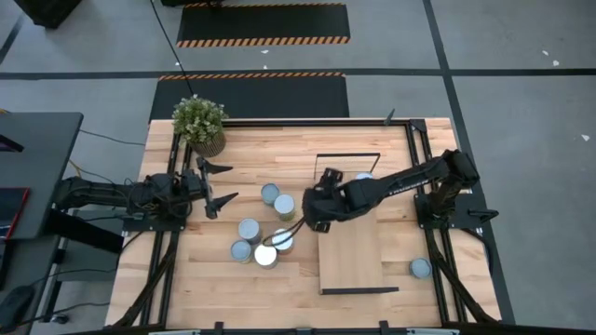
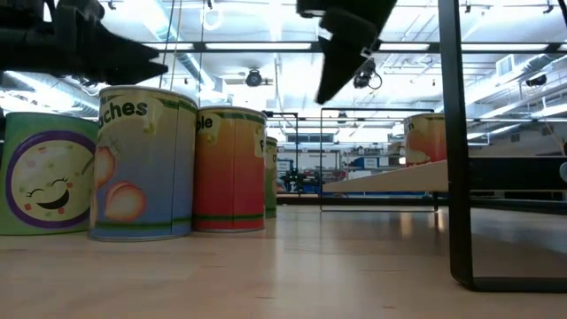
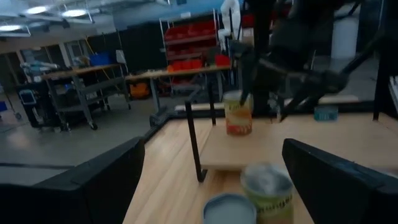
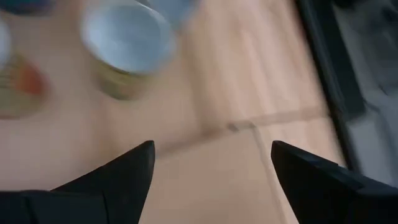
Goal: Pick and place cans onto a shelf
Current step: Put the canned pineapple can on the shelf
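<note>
Wood counter [image 1: 186, 279] carries shelf [image 1: 352, 261] right of middle, one can [image 1: 364, 177] on its far end. Cluster of cans [image 1: 265, 231] mid-counter, potted plant [image 1: 200, 123] back-left corner, lone can [image 1: 421, 268] near right edge.

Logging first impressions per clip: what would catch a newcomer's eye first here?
Probably the cluster of cans standing on the table just left of the shelf, with the right gripper hovering open and empty between them. One can already stands at the shelf's far end, another can sits alone near the right edge, and the left gripper waits open by the plant.
</note>
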### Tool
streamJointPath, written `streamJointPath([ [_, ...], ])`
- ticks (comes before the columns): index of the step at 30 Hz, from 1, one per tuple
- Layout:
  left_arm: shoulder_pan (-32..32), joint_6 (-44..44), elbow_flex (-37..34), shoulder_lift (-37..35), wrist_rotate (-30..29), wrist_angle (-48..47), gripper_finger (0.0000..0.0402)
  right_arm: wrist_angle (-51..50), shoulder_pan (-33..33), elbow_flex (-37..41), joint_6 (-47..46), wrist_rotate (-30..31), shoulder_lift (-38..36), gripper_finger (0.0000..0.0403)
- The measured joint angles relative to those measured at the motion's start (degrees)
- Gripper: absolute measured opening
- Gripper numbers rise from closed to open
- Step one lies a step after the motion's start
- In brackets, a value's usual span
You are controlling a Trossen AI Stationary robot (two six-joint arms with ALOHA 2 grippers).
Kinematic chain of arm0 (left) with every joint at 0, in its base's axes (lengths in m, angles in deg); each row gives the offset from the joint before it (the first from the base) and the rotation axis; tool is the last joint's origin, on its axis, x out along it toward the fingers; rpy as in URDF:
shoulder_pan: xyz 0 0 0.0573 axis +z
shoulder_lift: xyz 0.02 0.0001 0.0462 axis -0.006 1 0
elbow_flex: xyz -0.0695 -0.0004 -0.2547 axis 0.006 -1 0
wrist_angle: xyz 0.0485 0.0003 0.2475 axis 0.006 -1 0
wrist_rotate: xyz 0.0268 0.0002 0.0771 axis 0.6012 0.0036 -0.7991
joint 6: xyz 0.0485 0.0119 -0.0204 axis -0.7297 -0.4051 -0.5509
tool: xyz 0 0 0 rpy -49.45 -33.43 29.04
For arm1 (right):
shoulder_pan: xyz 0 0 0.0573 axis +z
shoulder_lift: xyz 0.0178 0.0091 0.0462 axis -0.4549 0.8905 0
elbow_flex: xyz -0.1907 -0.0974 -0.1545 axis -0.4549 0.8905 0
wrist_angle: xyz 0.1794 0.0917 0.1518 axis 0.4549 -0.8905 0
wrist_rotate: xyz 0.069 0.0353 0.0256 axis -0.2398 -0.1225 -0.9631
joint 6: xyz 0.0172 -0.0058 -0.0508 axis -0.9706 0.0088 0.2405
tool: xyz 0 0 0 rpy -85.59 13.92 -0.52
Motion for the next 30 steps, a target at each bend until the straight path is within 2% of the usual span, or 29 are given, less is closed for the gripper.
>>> streamJointPath([
  [5, 0.0, 1.52, -0.02, 0.0, 0.01, -1.53, 0.0386, 6.59, 1.07, 0.61, 1.27, -7.37, 0.09, 0.0328],
  [9, 0.0, 0.56, -0.02, 0.0, -0.28, -1.15, 0.0386, 5.71, 2.38, -1.67, -0.41, -14.84, -0.07, 0.0328],
  [12, 0.0, -0.49, -0.02, 0.0, -2.06, -0.94, 0.0386, -3.87, 4.3, -3.94, -3.66, -18.57, -0.15, 0.0328],
  [17, 0.02, -0.66, -0.02, 0.0, -5.57, -0.92, 0.0386, -21.24, 7.55, -6.9, -15.65, -19.02, -0.65, 0.0328],
  [19, 0.02, -0.65, -0.02, 0.0, -5.69, -0.9, 0.0386, -24.68, 9.01, -6.74, -19.76, -19.07, -1.5, 0.0328],
  [22, 0.02, 0.1, -0.02, 0.0, -5.23, -0.9, 0.0386, -24.06, 10.81, -6.06, -23.92, -17.21, -3.37, 0.0324],
  [24, 0.02, 1.11, -0.02, 0.0, -2.4, -0.92, 0.0386, -21.37, 11.76, -5.61, -24.33, -14.51, -4.14, 0.0321],
  [27, 0.02, 2.33, -0.02, 0.0, 6.39, -0.96, 0.0386, -16.38, 12.63, -5.04, -22.55, -10.74, -4.26, 0.0319],
  [30, -0.02, 3.34, -0.02, 0.0, 12.42, -0.98, 0.0386, -7.92, 12.74, -3.79, -18.8, -9.74, -4.28, 0.0319],
])
